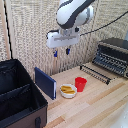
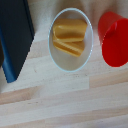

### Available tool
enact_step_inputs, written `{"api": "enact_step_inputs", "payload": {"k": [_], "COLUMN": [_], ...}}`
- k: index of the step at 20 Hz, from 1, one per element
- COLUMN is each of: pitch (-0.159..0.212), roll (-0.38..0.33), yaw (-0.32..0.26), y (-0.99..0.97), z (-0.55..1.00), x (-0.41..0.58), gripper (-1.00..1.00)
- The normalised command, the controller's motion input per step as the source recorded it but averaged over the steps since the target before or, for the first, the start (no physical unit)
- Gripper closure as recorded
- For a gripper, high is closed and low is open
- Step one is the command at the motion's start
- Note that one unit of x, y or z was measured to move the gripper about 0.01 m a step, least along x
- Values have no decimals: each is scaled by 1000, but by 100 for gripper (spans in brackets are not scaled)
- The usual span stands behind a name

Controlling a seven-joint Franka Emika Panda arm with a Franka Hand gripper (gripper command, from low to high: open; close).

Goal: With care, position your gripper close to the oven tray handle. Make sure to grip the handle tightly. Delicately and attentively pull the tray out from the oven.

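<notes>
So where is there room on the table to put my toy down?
The bare wood on the exterior view's right, in front of the red cup and the wire rack, is the big free patch. It is crowded around the white bowl, squeezed between the blue panel and the cup. The black case fills the exterior view's left.

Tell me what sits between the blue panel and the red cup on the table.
A white bowl holding yellow food pieces lies between the blue panel and the red cup; both views show it.
</notes>
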Motion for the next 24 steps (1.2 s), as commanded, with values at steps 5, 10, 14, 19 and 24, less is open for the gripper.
{"api": "enact_step_inputs", "payload": {"k": [5, 10, 14, 19, 24], "pitch": [0, -4, -11, -41, -60], "roll": [-349, -369, -337, -286, -287], "yaw": [40, 40, 51, 102, 134], "y": [-138, -179, -299, -351, -266], "z": [49, 33, 4, -18, -76], "x": [0, 0, 44, 153, 135], "gripper": [-100, -100, -100, -100, -100]}}
